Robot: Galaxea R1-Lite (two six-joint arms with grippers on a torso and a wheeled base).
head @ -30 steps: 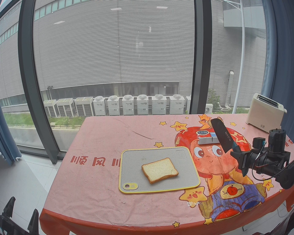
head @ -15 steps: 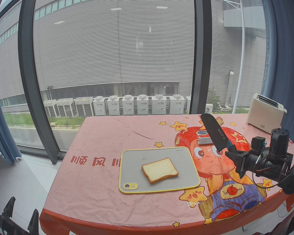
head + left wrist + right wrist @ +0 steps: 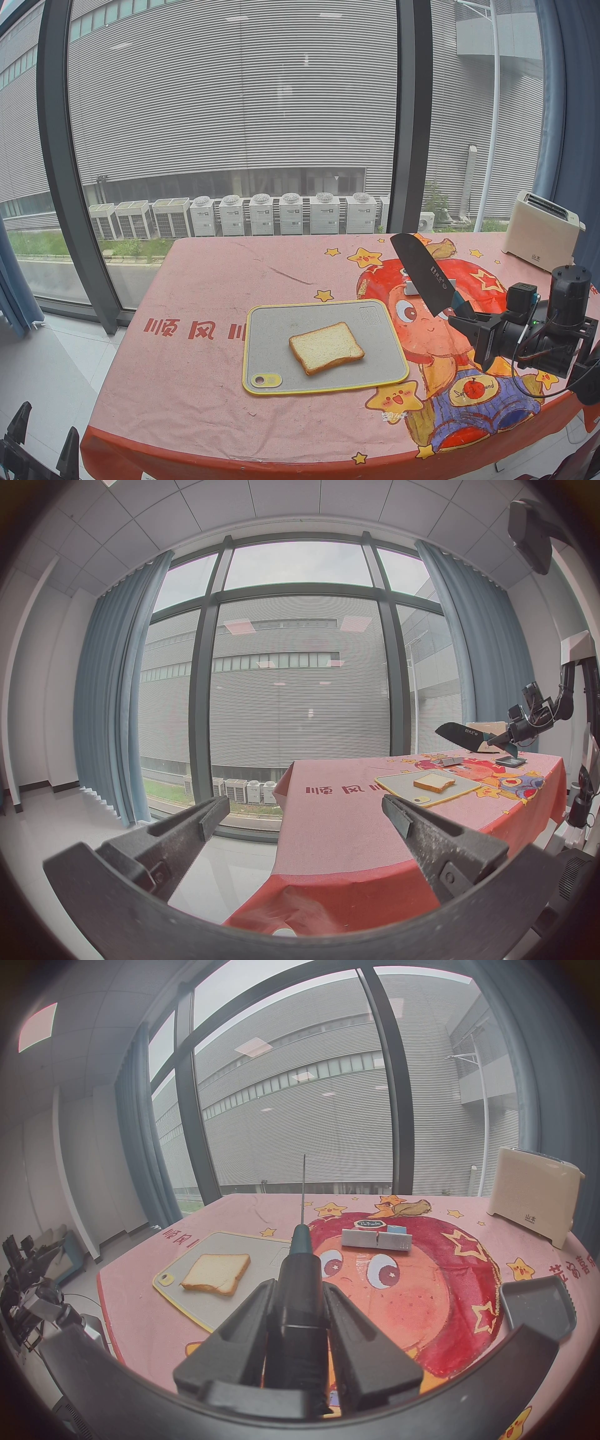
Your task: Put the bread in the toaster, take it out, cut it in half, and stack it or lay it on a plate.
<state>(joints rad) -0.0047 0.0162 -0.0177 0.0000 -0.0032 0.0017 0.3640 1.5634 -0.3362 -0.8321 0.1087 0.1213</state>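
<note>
right tool (image 3: 464,314): tight on the knife (image 3: 424,272), blade tipped up over the surface (image 3: 206,269) | left tool (image 3: 306,809): wide open, away from the surface | bread (image 3: 325,347): flat on board (image 3: 275,331)

Soft, even daylight comes through the far window (image 3: 231,125) and lights the table (image 3: 206,375) brightly, so the bread (image 3: 326,347) casts only a thin, faint shadow on the board (image 3: 275,337). Pale reflections of ceiling lights (image 3: 253,1046) float on the glass. The 2 wrist views bend straight lines strongly toward their edges, and their corners fall dark.
</note>
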